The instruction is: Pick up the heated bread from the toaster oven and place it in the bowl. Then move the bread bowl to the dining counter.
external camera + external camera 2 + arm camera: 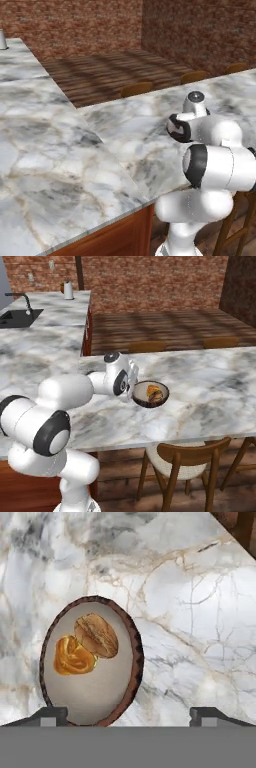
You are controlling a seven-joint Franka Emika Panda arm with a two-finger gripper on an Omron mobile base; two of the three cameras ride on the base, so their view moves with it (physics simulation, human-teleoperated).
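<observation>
Hand view: I see my fingers (130, 716) spread wide, gripping nothing; bowl (132, 662) with bread (85, 644) rests on tabletop (200, 622), beside one finger.

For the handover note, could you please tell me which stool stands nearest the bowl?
The near-side stool, with the pale seat, directly below the bowl; the other stools line the counter's far edge or stand farther right.
</observation>
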